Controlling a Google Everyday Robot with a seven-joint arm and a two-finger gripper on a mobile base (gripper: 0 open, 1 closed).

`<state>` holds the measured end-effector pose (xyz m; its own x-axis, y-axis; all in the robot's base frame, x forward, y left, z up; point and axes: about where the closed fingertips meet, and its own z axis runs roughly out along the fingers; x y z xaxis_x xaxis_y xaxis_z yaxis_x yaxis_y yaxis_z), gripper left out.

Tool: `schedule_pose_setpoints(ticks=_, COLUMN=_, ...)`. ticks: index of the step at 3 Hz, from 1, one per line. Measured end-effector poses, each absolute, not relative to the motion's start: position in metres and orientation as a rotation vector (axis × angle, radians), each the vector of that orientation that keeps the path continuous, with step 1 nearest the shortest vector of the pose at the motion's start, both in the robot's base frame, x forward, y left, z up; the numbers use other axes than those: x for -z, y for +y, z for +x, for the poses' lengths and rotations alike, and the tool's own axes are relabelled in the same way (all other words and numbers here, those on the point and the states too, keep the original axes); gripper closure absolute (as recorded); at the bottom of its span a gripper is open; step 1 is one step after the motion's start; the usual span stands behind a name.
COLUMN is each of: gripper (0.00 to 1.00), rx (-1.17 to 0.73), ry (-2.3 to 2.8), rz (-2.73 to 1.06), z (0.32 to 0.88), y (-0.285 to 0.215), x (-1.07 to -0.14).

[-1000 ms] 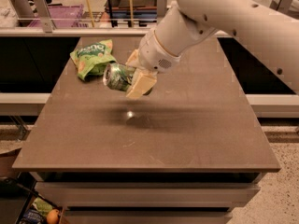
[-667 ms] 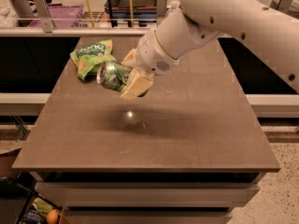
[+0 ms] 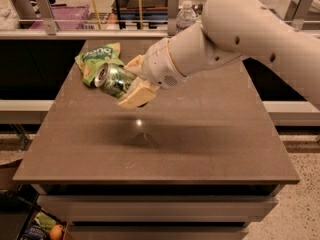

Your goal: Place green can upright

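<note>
The green can (image 3: 113, 79) is held on its side in the air above the left part of the brown table (image 3: 200, 144), its silver top facing left. My gripper (image 3: 131, 81) is shut on the can, with one cream finger (image 3: 134, 97) below it and the other behind it. The white arm reaches in from the upper right. The can's shadow lies on the table below.
A green snack bag (image 3: 95, 60) lies at the table's back left, just behind the can. A water bottle (image 3: 185, 17) stands at the back edge, partly hidden by the arm. A rail and shelves run behind the table.
The gripper has carried the can a little further left and turned it slightly.
</note>
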<state>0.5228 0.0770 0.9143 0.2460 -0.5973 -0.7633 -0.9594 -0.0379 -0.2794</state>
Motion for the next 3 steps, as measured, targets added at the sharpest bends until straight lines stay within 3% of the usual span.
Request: schedule_pose_setpoints(ticks=3, gripper=1.00, rx=-0.632, ry=1.228, rz=-1.506, z=0.543, y=0.093, x=-0.913)
